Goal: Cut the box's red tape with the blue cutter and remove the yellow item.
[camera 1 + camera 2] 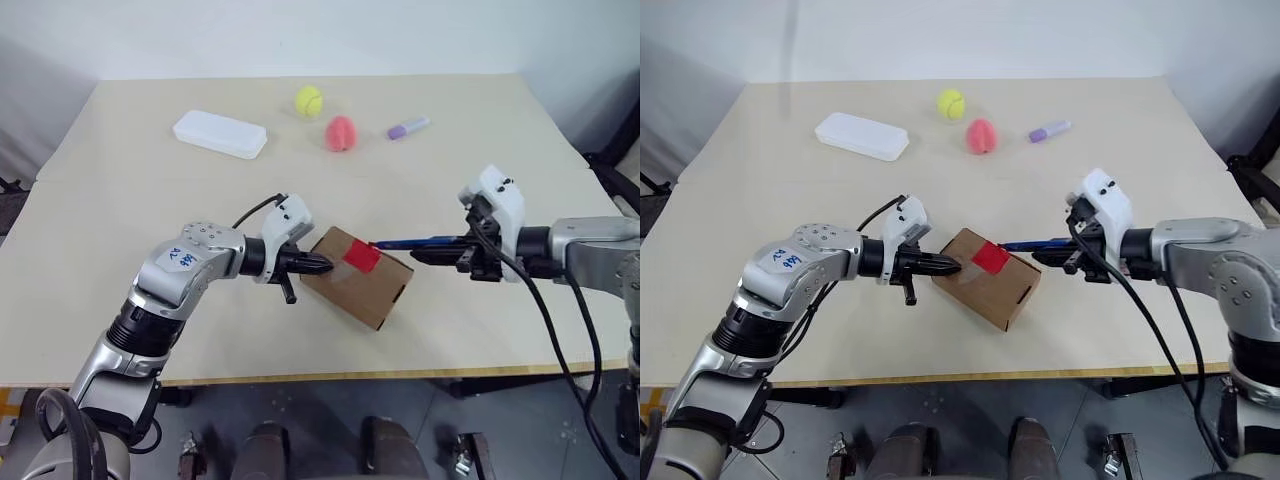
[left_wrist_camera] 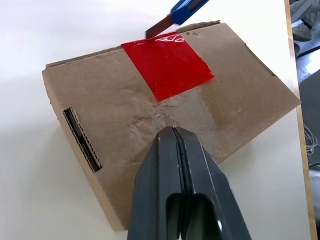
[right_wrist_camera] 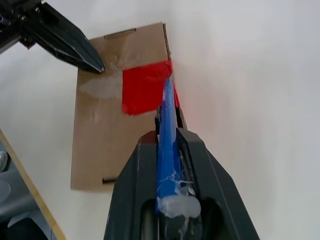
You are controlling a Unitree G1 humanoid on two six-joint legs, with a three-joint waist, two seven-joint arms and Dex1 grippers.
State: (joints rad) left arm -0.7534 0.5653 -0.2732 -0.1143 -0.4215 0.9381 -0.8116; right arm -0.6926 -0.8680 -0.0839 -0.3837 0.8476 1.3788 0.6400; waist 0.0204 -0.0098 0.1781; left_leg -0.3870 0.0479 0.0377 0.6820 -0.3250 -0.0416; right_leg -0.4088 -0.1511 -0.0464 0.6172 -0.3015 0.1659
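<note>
Right now my right gripper (image 1: 447, 254) is clamped on the blue cutter (image 1: 415, 242), whose blade tip reaches the far edge of the red tape (image 1: 361, 257) on top of the box (image 1: 357, 278). That box sits just below the middle of the frame in the left eye view, tilted, on the table (image 1: 450, 130). My left gripper (image 1: 322, 266) has its fingers pressed together, holding nothing, with the tips resting against the box's top face on the side away from the cutter.

As I judge it, the step in hand is the cut itself. To do it well I should keep the left fingertips pushing down and into the box so it cannot slide, then draw the blade along the seam under the tape in one shallow pass, not digging deep, since whatever sits inside could be nicked. The cutter should stay low and in line with the seam.

About contents: the box is shut, its flaps taped, so I cannot see inside, and the yellow item is out on the table. The white case (image 1: 220, 134) in the upper left of the frame is closed too, its contents hidden.
</note>
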